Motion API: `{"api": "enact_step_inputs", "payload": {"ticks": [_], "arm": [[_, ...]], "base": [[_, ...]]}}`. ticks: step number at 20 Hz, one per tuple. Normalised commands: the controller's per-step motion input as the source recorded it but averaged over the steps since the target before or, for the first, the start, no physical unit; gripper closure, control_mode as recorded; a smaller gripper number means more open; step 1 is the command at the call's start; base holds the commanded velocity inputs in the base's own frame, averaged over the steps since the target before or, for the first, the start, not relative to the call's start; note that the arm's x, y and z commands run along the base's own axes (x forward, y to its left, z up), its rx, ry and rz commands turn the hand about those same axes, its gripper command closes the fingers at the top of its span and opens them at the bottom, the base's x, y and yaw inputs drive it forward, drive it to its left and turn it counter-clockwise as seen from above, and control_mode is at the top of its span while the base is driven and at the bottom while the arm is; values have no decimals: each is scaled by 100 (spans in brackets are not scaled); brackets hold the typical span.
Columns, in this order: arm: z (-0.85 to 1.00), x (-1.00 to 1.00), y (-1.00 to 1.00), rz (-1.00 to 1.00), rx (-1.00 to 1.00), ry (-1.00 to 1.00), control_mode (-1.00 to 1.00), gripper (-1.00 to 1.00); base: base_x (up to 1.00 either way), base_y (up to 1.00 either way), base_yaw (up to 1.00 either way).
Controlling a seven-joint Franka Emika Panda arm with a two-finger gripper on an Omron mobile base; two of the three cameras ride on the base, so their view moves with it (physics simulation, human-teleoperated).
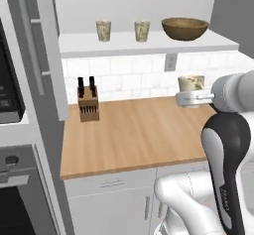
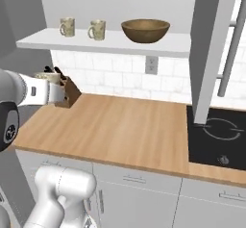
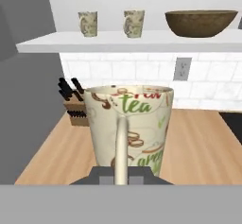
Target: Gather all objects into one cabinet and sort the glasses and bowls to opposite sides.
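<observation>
My gripper [image 1: 183,98] is shut on a beige cup [image 3: 130,124] printed with "tea", gripping low by its handle, which faces the hand camera. The held cup [image 1: 191,83] hangs above the wooden counter, below and in front of the cabinet's white shelf board [image 1: 149,44]. From the right base it peeks above the hand [image 2: 48,76]. On the shelf stand two more beige cups [image 1: 103,30] [image 1: 142,30] at the left and the wide brown wooden bowl [image 1: 184,28] at the right. The hand view shows these cups [image 3: 88,23] [image 3: 133,23] and the bowl [image 3: 201,22] above the held cup.
A knife block [image 1: 88,102] stands at the back left of the counter [image 1: 134,135], close behind the hand in the right base view. Grey cabinet doors hang open on both sides [image 1: 42,45] [image 2: 211,49]. A black cooktop [image 2: 216,135] lies right of the counter.
</observation>
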Motion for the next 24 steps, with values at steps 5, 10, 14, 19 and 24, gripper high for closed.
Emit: {"api": "enact_step_inputs", "payload": {"ticks": [5,10,14,19,24], "arm": [[0,0,0,0,0,0,100,100],[63,0,51,-7,-1,-25,-100,100],[100,25,81,0,-5,-33,-100,100],[79,97,81,-1,0,-8,-100,100],[-3,100,12,-4,3,9,-100,100]], "base": [[54,12,-30],[3,9,-5],[0,0,0],[0,0,0],[0,0,0]]}}
